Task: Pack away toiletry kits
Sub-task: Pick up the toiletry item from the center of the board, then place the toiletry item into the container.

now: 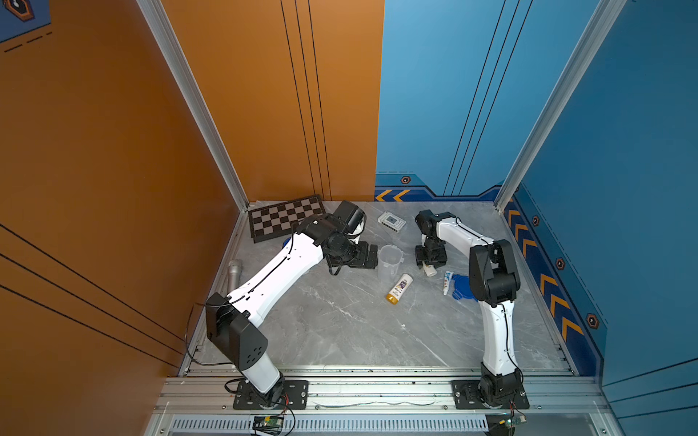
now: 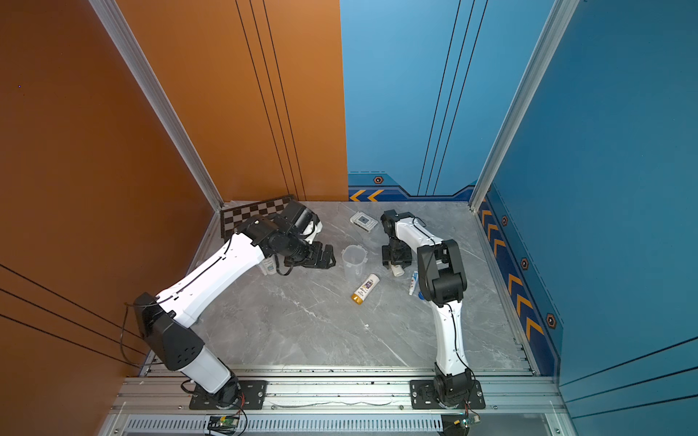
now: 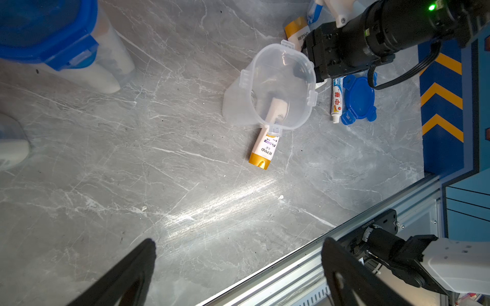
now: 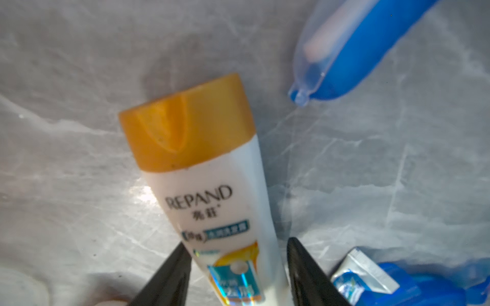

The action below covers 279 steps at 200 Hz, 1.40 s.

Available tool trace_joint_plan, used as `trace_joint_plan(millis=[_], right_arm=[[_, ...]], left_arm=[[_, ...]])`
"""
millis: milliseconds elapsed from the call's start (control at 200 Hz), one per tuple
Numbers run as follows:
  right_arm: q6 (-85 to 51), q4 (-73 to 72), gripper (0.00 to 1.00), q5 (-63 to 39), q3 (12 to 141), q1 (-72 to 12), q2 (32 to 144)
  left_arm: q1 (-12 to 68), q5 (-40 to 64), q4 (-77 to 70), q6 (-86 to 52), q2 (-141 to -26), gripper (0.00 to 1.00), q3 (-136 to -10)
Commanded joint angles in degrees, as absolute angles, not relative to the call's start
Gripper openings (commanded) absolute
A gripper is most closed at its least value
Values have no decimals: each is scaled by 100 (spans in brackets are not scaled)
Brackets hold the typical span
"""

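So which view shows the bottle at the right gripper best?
Right wrist: the bottle fills the frame, cap and label readable. Both top views show only its white end; left wrist, just its cap end.

Right wrist view is soft: gold-capped bottle [image 4: 209, 185] runs out of frame at its base; can't tell if the right gripper [image 4: 236, 243] fingers press it. Also clipped by frame edges: cased toothbrush [image 4: 358, 45], toothpaste tube [image 4: 363, 275], blue lid [image 4: 429, 288]. In both top views, right of centre, that gripper covers the bottle; only a white end shows. In a top view the right arm hides part of the blue lid [image 1: 460, 290]; left of centre, the left arm covers part of the microphone [image 1: 234, 273] and a chessboard [image 1: 281, 219] corner. Left wrist view: left gripper [image 3: 238, 240] fingers and a lidded cup [image 3: 66, 45] cut by edges.
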<state>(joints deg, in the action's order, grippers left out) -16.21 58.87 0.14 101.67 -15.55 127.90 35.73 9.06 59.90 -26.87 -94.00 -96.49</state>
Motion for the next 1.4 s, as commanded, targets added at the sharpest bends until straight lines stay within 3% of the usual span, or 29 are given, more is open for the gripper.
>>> trace_joint_plan(millis=[0,155,350,686,1026,1116,1391], right_arm=[[-1471,5894,44,166,10009,-1601,12840],[-1420,5525,26,27,9635,-1605,12464],[-1102,4735,12,-379,8954,-1649,11304],[-753,3574,13,-1736,7256,-2397,8640],[-1287,3220,14,-2121,7206,-3257,7965],[-1361,3164,15,-2188,7297,-3384,7998],[-1348,3164,15,-2096,7350,-3576,8054]], left_arm=[[3533,830,6038,-2751,-9359,99,-9684],[3509,944,6042,-2738,-9487,99,-9794],[3270,1722,5884,-2655,-9616,99,-9874],[2965,3482,4692,-2727,-9705,95,-9725],[3150,3951,3702,-3109,-10119,92,-9700],[3192,4034,3519,-3182,-10198,87,-9651],[3212,4034,3482,-3199,-10211,41,-9457]])
